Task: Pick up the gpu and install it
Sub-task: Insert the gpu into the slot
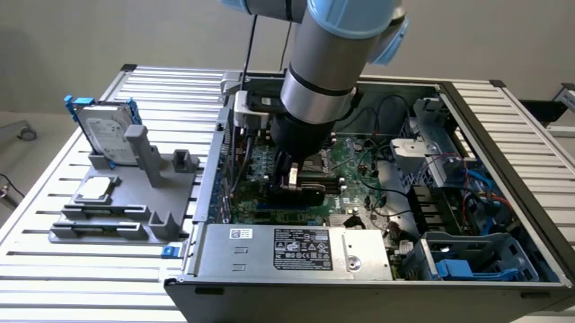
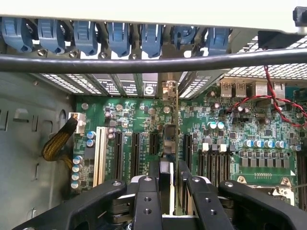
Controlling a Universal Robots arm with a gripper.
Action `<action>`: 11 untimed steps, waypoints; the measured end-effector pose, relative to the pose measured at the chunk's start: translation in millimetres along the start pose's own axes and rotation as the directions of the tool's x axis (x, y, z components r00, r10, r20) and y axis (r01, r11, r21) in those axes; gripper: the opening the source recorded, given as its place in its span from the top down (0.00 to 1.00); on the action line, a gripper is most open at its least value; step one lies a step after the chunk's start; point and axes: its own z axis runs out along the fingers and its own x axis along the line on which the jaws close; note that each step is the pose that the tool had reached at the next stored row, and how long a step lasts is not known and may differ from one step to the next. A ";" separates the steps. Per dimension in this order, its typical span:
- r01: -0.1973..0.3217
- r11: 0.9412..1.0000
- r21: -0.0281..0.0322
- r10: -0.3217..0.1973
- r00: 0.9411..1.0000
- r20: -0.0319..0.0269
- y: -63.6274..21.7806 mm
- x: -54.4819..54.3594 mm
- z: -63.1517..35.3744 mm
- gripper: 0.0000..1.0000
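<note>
The gpu point(image 2: 169, 139) stands edge-on between my fingers, its thin green board running toward the case's rear wall and its black cooler on one face. My gripper point(image 2: 171, 166) is shut on it. The card is lined up between two black expansion slots point(image 2: 153, 143) on the green motherboard point(image 2: 230, 120), and its silver end bracket point(image 2: 168, 89) meets the rear slot openings. Whether the card is seated in its slot is hidden. In the exterior view my gripper point(image 1: 292, 176) reaches down into the open computer case point(image 1: 297, 279), with the gpu point(image 1: 298, 195) dark below it.
A silver hard drive with a blue frame point(image 1: 106, 131) and a square processor chip point(image 1: 97, 190) rest on a grey fixture point(image 1: 117, 225) outside the case, at the exterior view's left. Inside are the power supply point(image 1: 297, 249), a blue drive cage point(image 1: 467, 266), red wires point(image 2: 268, 96) and blue slot latches point(image 2: 96, 36).
</note>
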 end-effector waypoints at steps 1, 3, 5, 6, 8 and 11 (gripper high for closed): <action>0.000 1.000 0.000 0.000 1.000 0.000 0.0 0.2 0.1 0.73; 0.000 1.000 -0.001 0.000 1.000 0.001 -0.1 0.7 0.3 0.73; 0.000 1.000 -0.002 0.000 1.000 0.002 -0.4 1.1 0.4 0.73; 0.001 1.000 -0.002 -0.001 1.000 0.004 -0.6 1.2 0.3 0.73; 0.002 1.000 -0.003 -0.002 1.000 0.009 -1.3 1.5 0.2 0.73; 0.003 1.000 -0.004 -0.003 1.000 0.016 -1.9 2.2 0.2 0.73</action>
